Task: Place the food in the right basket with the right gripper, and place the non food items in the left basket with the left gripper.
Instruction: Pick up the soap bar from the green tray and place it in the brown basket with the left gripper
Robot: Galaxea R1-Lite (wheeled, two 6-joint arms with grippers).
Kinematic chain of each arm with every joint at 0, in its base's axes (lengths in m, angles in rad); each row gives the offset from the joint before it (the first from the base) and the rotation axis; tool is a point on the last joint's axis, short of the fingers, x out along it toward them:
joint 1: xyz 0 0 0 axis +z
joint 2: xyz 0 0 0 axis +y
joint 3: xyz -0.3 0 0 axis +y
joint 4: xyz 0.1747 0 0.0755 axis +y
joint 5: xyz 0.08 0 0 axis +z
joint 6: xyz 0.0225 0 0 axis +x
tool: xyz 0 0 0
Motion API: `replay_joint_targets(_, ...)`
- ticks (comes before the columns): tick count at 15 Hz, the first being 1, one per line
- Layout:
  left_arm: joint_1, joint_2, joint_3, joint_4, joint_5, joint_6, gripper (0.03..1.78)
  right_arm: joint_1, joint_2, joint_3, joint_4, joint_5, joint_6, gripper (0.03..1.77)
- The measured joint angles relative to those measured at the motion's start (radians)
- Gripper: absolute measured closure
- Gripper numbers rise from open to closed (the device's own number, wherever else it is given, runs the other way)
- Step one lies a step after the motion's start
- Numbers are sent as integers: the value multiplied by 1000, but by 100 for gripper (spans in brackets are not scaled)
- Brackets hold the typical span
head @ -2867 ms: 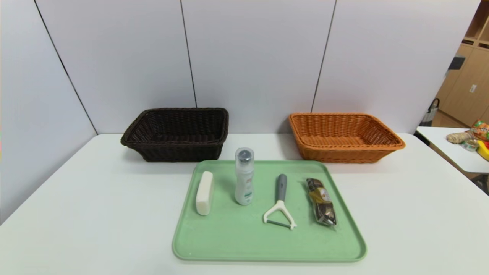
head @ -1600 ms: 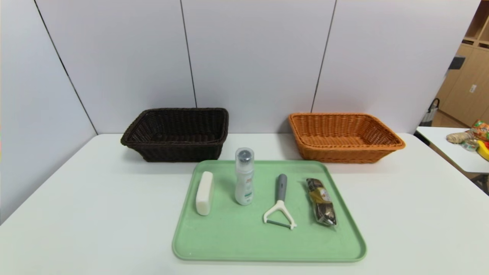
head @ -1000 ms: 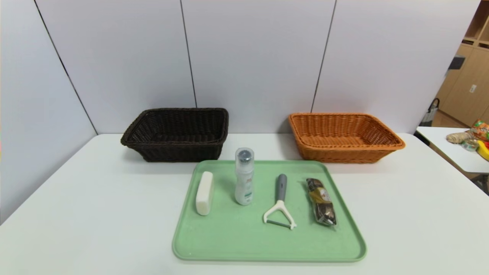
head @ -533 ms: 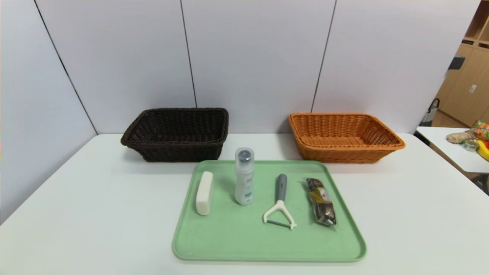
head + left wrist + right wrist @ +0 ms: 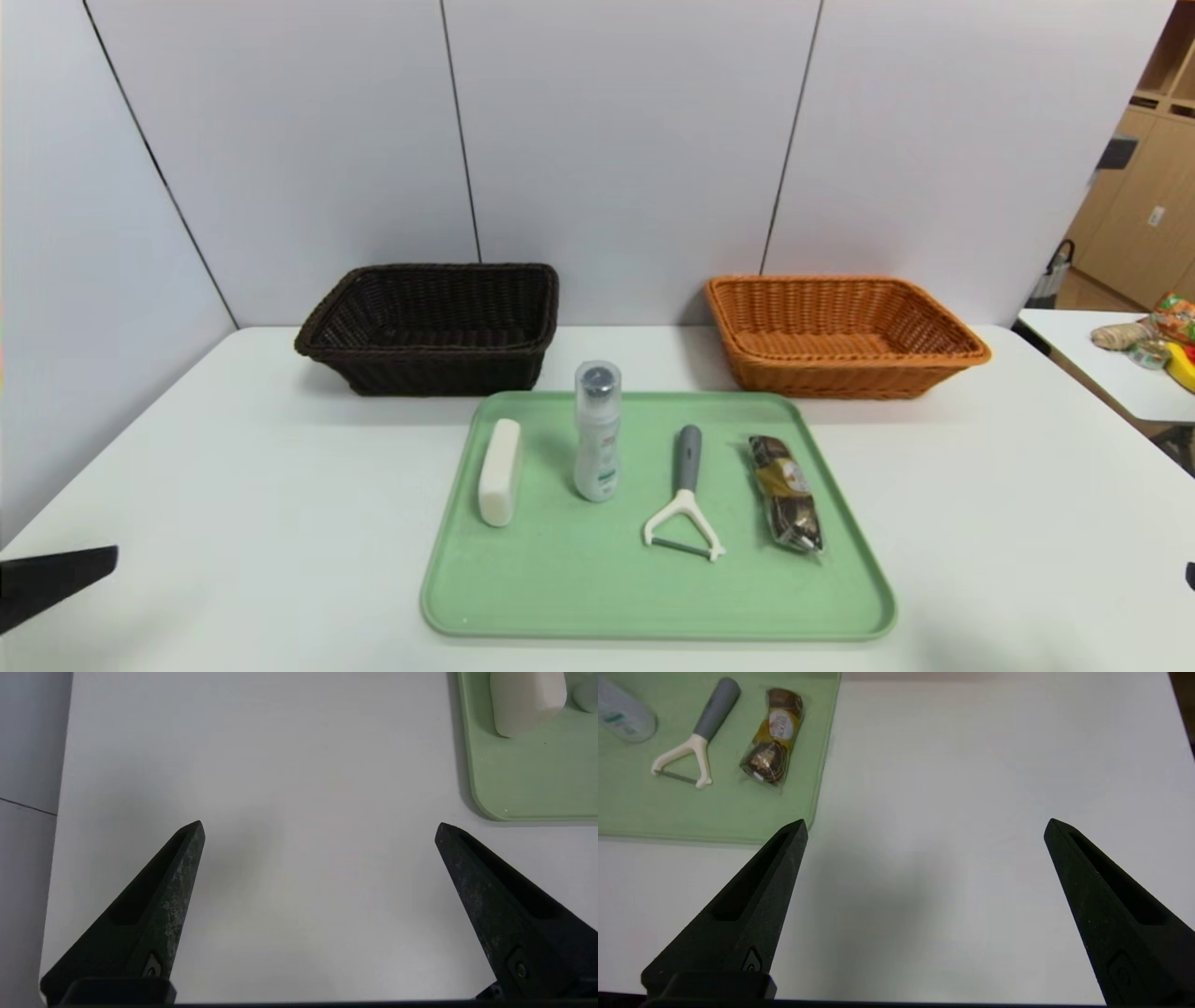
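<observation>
**Sorting not yet begun: both pincers spread, nothing lifted**

While the worktop (image 5: 233, 485) carried everything, I had moved nothing. On it stood the green tray (image 5: 579, 607), the dark left basket (image 5: 434, 322) and the orange right basket (image 5: 840, 331), both bare. My left pincer (image 5: 317, 826) and right pincer (image 5: 924, 823) hovered released beside the tray. On the tray lay bottle (image 5: 597, 434), chocolate packet (image 5: 786, 492), peeler (image 5: 684, 504) and soap (image 5: 499, 471). Next, I judged, each pincer must reach in: right over the packet, left over the soap.
</observation>
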Motion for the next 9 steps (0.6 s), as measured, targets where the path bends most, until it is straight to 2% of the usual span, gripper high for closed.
replay_joint_targets(2, -14, 117, -58, 20, -21, -3, 6, 0, 100, -56, 39, 0, 0, 4)
replay_joint_targets(4, -65, 212, -109, 30, -27, -32, 6, 0, 198, -107, 63, 1, 0, 4)
replay_joint_targets(6, -158, 291, -172, 57, -28, -119, 6, 2, 302, -153, 66, 7, 0, 4)
replay_joint_targets(9, -335, 405, -278, 81, -24, -310, 6, 32, 435, -196, 20, 10, 4, 4)
